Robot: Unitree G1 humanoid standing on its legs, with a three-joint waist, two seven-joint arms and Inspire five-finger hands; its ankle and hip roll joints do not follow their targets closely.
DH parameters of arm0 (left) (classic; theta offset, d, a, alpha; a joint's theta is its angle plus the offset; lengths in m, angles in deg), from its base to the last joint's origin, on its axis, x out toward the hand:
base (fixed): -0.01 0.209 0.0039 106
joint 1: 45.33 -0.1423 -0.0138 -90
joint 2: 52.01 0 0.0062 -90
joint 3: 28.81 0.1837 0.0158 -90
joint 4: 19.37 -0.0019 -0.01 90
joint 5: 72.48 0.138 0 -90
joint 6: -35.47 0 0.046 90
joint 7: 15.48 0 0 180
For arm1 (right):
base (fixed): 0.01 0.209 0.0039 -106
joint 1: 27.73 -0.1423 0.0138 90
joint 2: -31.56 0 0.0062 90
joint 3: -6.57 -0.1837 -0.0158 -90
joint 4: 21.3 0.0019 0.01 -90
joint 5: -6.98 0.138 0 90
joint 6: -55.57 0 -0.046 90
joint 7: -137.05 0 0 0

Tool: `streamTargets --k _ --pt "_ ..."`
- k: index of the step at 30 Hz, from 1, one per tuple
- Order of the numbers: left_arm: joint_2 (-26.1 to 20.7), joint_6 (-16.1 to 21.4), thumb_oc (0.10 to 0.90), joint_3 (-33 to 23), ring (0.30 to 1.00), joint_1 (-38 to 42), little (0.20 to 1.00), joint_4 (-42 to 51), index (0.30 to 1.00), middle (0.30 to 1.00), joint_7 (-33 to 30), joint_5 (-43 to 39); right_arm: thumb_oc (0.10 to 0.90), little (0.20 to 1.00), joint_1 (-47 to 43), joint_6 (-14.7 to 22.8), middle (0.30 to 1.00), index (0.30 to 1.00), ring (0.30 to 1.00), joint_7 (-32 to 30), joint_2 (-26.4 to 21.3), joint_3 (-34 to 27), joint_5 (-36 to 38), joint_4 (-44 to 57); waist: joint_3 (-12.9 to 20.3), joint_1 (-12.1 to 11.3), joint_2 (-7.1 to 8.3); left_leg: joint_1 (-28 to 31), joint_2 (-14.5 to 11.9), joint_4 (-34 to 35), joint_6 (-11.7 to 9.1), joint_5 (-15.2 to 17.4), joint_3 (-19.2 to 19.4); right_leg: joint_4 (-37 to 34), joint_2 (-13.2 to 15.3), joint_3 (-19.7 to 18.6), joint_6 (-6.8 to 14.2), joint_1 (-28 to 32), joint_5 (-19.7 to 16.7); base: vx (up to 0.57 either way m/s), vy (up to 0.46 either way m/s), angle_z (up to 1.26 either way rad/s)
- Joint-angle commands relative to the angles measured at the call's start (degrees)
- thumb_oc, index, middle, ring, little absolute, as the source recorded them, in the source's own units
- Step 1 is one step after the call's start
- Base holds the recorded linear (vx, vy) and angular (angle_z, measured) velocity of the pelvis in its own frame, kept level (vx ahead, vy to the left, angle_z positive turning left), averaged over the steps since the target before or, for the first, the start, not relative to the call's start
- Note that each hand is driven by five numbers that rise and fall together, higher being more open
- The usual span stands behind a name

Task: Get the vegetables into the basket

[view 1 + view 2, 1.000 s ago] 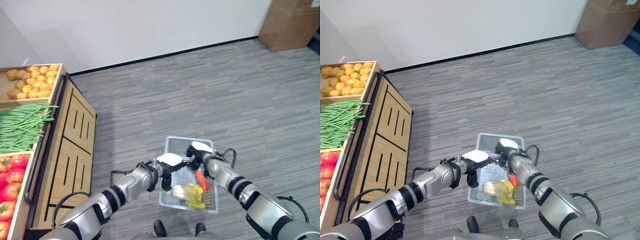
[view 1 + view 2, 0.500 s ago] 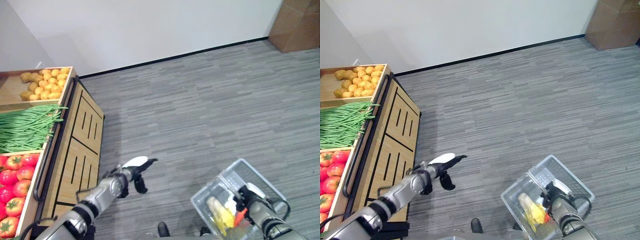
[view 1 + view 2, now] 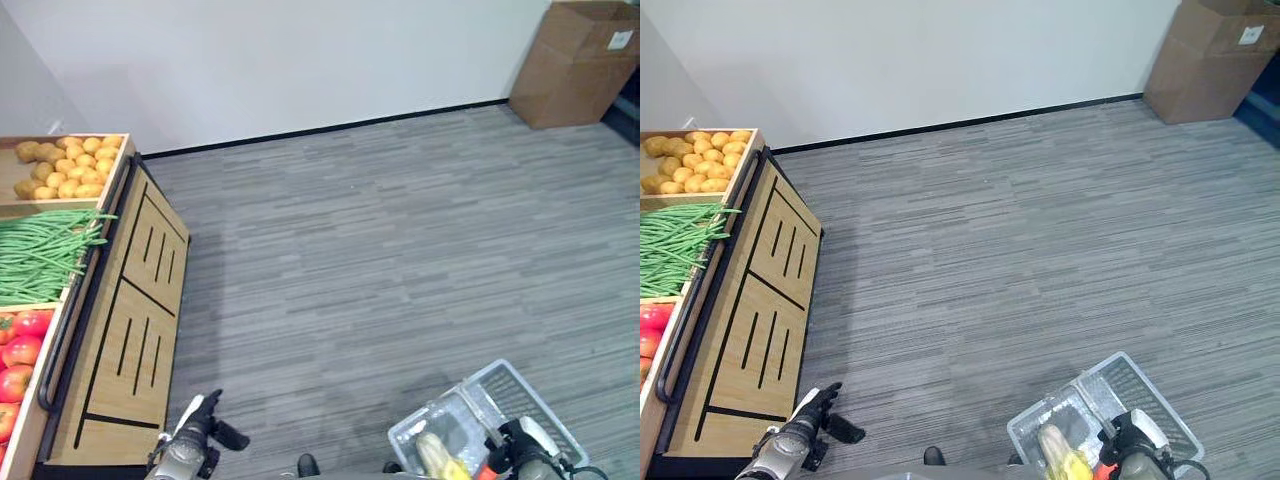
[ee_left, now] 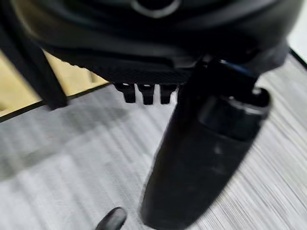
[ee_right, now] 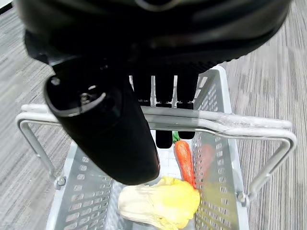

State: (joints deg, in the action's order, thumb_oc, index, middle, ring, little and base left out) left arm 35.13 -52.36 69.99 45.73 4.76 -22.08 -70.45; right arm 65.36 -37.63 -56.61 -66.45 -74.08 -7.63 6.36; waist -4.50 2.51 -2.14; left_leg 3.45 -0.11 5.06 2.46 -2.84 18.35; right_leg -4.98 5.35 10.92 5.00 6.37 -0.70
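**Basket carried low, right side**

Right hand [image 5: 144, 72] curled round the handle [image 5: 216, 125] of the grey basket [image 3: 500, 400]; inside, a carrot [image 5: 184, 160] beside what looks like a yellow cabbage [image 5: 160, 206]. Left hand [image 3: 200, 440] low beside the wooden stand [image 3: 130, 300], fingers open, holding nothing.
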Motion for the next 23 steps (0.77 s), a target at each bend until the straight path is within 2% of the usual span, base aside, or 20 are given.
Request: streamTargets --k 1,5,8,23 --pt "0.41 0.47 0.9 -4.95 1.0 3.78 1.0 -4.68 1.0 1.0 -2.38 -5.24 0.4 0.3 -3.91 3.08 0.3 0.3 0.3 -3.01 -2.37 -0.43 3.89 -2.15 -0.12 -1.29 0.44 5.28 -0.58 -0.49 -3.48 6.54 0.32 2.53 -0.12 0.93 0.86 -3.17 1.93 0.0 0.008 -0.04" --pt "2.26 -1.48 0.9 -7.87 1.0 1.65 1.0 -11.05 1.0 1.0 -3.68 -5.09 0.4 0.3 -2.9 3.38 0.3 0.3 0.3 -1.98 0.76 0.31 6.18 -5.66 -0.18 -1.5 0.7 5.51 -0.56 -0.3 -3.46 6.54 0.43 2.49 -0.12 0.86 0.79 -3.06 2.0 0.0 0.01 -0.05" --pt "2.82 -1.97 0.9 -7.7 1.0 1.24 1.0 -11.46 1.0 1.0 -3.76 -4.34 0.4 0.3 -2.76 3.19 0.3 0.3 0.3 -1.61 1.42 0.39 7.1 -7.19 -0.1 -1.56 0.66 5.43 -0.45 -0.16 -3.43 6.42 0.27 2.48 -0.04 1.01 0.82 -3.06 1.93 0.0 0.004 -0.01" --pt "4.3 -0.86 0.9 -4.14 1.0 2.43 1.0 -7.55 1.0 1.0 -2.96 -5.12 0.4 0.3 -1.99 3.26 0.3 0.3 0.3 -0.77 4.25 1.36 9.78 -8.19 -0.14 -1.61 0.86 3.38 0.34 -0.06 -2.81 6.26 -1.38 2.18 0.6 1.68 1.24 -4.32 0.55 -0.02 0.008 0.04"
